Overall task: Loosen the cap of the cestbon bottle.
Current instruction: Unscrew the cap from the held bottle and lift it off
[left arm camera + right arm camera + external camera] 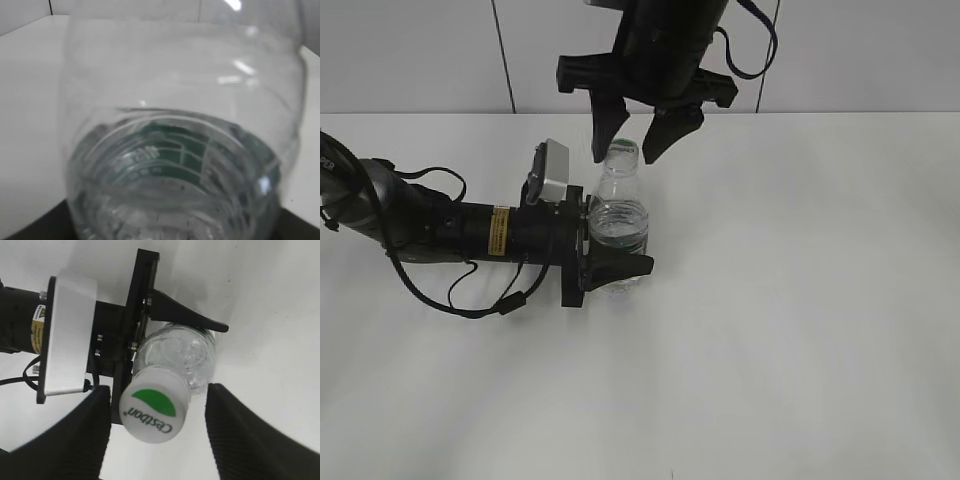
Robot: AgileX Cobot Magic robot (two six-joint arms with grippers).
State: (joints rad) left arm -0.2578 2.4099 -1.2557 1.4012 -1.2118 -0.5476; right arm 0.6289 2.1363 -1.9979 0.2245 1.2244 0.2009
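Note:
The cestbon bottle (618, 215) stands upright on the white table. My left gripper (612, 262) is shut on its lower body from the left. The left wrist view is filled by the clear ribbed bottle (180, 125) with its dark green label. The white cap (155, 406) with a green half-circle mark sits on the bottle's neck. My right gripper (157, 432) hangs over it from above, open, one finger on each side of the cap with gaps to both. In the exterior view the right gripper (633, 138) straddles the cap (621, 150).
The left arm (440, 230) lies low across the table's left side with loose cables (470, 295). The right arm comes down from the top middle. A white wall with dark seams runs behind the table (800, 300).

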